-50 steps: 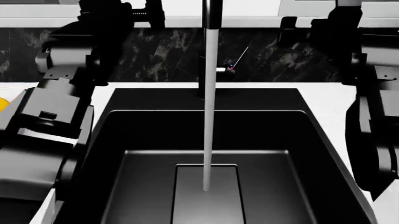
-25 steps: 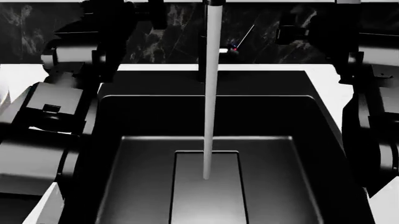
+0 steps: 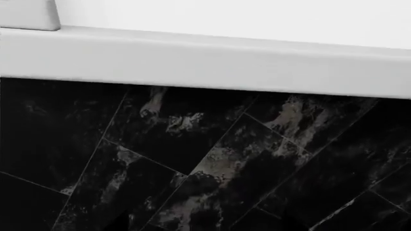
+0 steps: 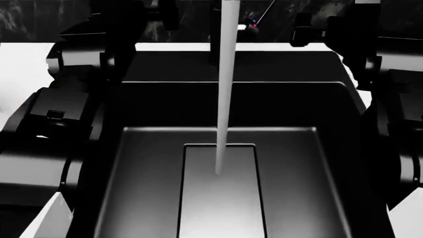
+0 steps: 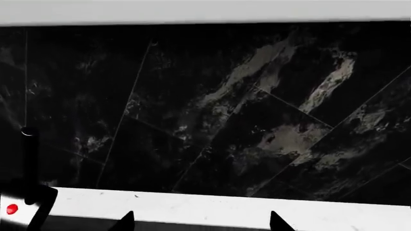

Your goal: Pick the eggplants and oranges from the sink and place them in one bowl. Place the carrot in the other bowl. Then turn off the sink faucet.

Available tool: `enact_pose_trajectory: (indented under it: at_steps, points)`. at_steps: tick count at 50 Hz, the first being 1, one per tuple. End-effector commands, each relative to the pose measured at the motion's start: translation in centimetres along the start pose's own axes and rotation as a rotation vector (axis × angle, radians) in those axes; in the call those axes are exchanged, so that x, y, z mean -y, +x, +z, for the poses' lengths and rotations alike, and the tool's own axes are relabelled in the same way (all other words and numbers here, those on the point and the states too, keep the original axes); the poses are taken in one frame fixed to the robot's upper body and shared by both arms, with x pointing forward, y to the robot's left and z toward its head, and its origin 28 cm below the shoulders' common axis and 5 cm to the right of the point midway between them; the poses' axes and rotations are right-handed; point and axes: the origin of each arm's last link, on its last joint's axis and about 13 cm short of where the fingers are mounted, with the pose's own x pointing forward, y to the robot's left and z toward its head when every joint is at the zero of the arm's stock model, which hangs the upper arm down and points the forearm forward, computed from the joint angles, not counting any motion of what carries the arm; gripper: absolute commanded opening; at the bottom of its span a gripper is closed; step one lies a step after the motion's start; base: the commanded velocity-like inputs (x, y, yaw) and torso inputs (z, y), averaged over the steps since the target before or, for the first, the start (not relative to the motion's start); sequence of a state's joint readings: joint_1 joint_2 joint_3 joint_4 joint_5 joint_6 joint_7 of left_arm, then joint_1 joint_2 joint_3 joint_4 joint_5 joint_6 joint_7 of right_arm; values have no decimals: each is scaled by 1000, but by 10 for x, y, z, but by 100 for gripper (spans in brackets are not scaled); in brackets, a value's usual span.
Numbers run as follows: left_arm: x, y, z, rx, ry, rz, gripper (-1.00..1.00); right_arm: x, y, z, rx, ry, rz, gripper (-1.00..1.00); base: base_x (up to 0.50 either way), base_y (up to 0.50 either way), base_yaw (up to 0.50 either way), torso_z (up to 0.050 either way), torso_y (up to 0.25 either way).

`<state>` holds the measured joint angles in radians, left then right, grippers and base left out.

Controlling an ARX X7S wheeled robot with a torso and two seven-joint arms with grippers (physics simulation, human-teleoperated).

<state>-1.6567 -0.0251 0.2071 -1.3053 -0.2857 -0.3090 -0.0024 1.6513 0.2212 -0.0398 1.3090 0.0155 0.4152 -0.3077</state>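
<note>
The black sink (image 4: 290, 109) fills the head view, and no fruit or vegetable shows on its floor panel (image 4: 221, 203). Water (image 4: 225, 99) runs down from the sink faucet, whose red-marked lever (image 4: 252, 24) sits at the back. In the right wrist view that lever's black tip (image 5: 13, 209) is off to one side of my right gripper (image 5: 200, 222), which is open and holds nothing. My left gripper (image 3: 202, 225) faces the dark wall; its faint tips stand wide apart, open. The eggplants, oranges, carrot and both bowls are out of view.
My left arm (image 4: 59, 124) and right arm (image 4: 396, 124) flank the basin, raised over its side rims. White counter (image 4: 26, 64) runs along both sides. Black marbled wall tiles (image 5: 244, 110) stand behind the sink, under a white ledge (image 3: 205, 57).
The head view has tilted down: the wall and the sink's back rim slid up the frame and more basin floor shows. A yellow thing at the left edge left the view.
</note>
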Motion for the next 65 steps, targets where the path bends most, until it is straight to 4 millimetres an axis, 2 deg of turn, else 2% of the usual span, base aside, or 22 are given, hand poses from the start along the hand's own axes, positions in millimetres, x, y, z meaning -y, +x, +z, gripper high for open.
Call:
enact_pose_trajectory:
  at_steps: [1, 25, 39, 48, 56, 60, 65]
  points:
    - [1, 0, -1, 7, -6, 1, 100, 1, 0, 2, 8, -37, 17, 100, 0, 0, 0, 13, -150]
    - [2, 0, 6, 29, -21, 10, 100, -1, 2, 3, 31, -50, 36, 100, 0, 0, 0, 4, -32]
    - [4, 1, 2, 21, -30, 3, 100, -3, 3, 1, 59, -59, 62, 100, 99, 0, 0, 0, 0]
    - [3, 1, 0, 16, -33, 6, 100, -5, 3, 9, 74, -45, 57, 100, 107, 0, 0, 0, 0]
    - [2, 1, -1, 15, -38, 6, 100, -12, 4, 13, 92, -55, 76, 100, 0, 0, 0, 0, 0]
    - [2, 1, -1, 15, -44, 4, 100, -20, 5, 24, 122, -62, 86, 100, 0, 0, 0, 0, 0]
    - [0, 1, -3, 13, -48, 3, 100, -28, 7, 21, 105, -61, 106, 100, 0, 0, 0, 0, 0]
